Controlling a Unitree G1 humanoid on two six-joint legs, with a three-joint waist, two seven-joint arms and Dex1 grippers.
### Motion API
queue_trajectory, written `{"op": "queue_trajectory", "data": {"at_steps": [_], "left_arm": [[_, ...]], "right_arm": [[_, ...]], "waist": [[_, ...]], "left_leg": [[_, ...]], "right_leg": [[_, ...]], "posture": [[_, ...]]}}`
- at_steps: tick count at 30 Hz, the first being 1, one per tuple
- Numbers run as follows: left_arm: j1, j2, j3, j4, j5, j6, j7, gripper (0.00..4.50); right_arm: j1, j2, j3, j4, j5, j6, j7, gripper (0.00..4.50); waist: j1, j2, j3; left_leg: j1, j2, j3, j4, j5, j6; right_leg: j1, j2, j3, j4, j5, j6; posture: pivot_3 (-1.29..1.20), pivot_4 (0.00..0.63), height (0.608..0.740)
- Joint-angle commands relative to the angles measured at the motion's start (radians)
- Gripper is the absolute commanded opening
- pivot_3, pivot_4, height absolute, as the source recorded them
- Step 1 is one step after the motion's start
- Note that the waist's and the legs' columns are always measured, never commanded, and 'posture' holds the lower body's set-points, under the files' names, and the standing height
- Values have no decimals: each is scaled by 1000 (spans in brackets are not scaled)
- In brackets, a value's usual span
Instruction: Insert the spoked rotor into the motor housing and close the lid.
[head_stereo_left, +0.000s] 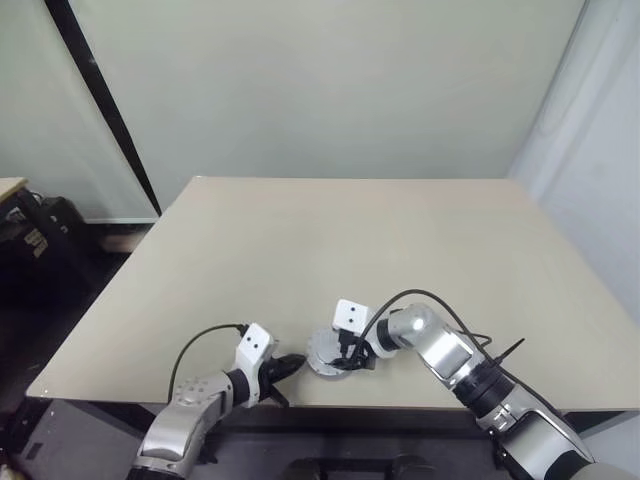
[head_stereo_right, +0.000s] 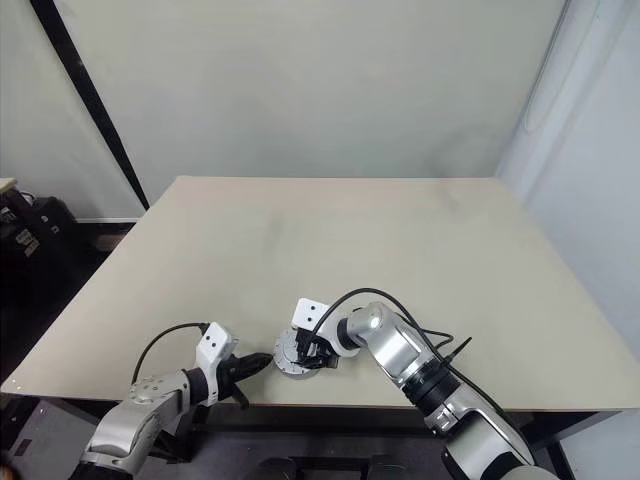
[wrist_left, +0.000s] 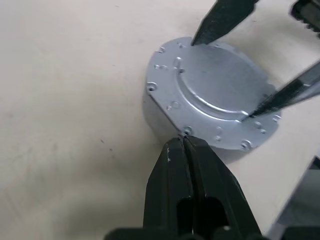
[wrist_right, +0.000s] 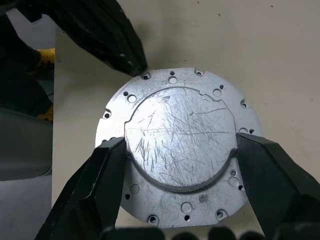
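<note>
A pale beige worktop (head_stereo_left: 330, 250) fills most of the room ahead, matte and bare but for faint scuffs. Behind it hangs a light grey-green wall (head_stereo_left: 330, 90), with a black bar (head_stereo_left: 100, 105) slanting down its left part. At far left, beyond the worktop's edge, dark equipment (head_stereo_left: 40, 235) sits low on the floor beside the corner of another tan surface (head_stereo_left: 10, 187). To the right a whitish curtain or panel (head_stereo_left: 590, 150) closes off the room. No brand or readable writing shows anywhere; the white blocks on the two wrists carry only small black dots.

Near the front edge, the left end effector (head_stereo_left: 292, 365) has its black fingers pressed together, tip touching the rim of the housing (wrist_left: 155, 112), as the left wrist view shows. The housing stands on the worktop close to the front edge, with the lid (wrist_right: 180, 145) lying flat on top: a scratched silvery disc with a raised round centre and small holes around its border. The rotor cannot be seen. The right end effector (head_stereo_left: 345, 352) comes in from the right, fingers (wrist_right: 100, 180) spread wide, one at each side of the lid's raised centre, touching or nearly touching it; I cannot tell if they squeeze.
</note>
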Motion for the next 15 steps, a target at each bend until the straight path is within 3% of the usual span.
{"op": "queue_trajectory", "data": {"at_steps": [1, 15], "left_arm": [[-45, -30, -38, 15, 22, -30, 6, 0], [-112, -100, -99, 145, 101, -85, 3, 0]], "right_arm": [[-5, -4, 20, -14, -15, 9, 10, 3191], [3, -21, 33, -42, -15, 32, 27, 3191]], "waist": [[1, 1, -1], [40, 12, -7]], "left_leg": [[0, 0, 0, 1, 0, 0], [0, -3, 1, 9, 0, 0]], "right_leg": [[0, 0, 0, 0, 0, 0], [8, -3, 0, -1, -2, -1]], "posture": [[0, 0, 740], [0, 0, 740]]}}
